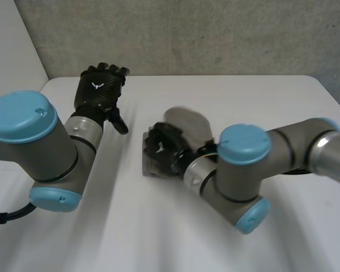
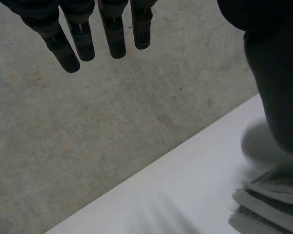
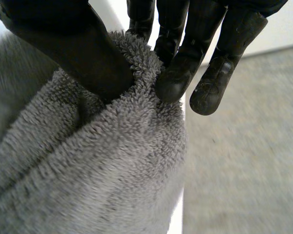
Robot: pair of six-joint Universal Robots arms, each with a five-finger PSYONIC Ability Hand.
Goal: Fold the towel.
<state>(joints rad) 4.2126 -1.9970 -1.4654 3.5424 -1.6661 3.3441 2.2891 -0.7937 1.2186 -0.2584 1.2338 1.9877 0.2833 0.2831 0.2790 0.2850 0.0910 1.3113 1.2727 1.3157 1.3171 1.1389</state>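
A: Starting nearest, what has the right robot hand (image 1: 164,148) got?
B: The grey towel (image 1: 188,121). Its thumb (image 3: 88,58) and fingers (image 3: 178,78) are curled in and pinch a rounded fold of the pile between them, with the rest of the cloth bunched under its palm on the white counter (image 1: 158,226).
A: And the left robot hand (image 1: 101,90)?
B: Farther back, well apart from the towel, near the counter's far edge. Its fingers (image 2: 115,39) hang straight and relaxed, holding nothing. Folded towel layers lie on its thumb side, and a grey concrete surface (image 2: 88,146) lies beyond its fingertips
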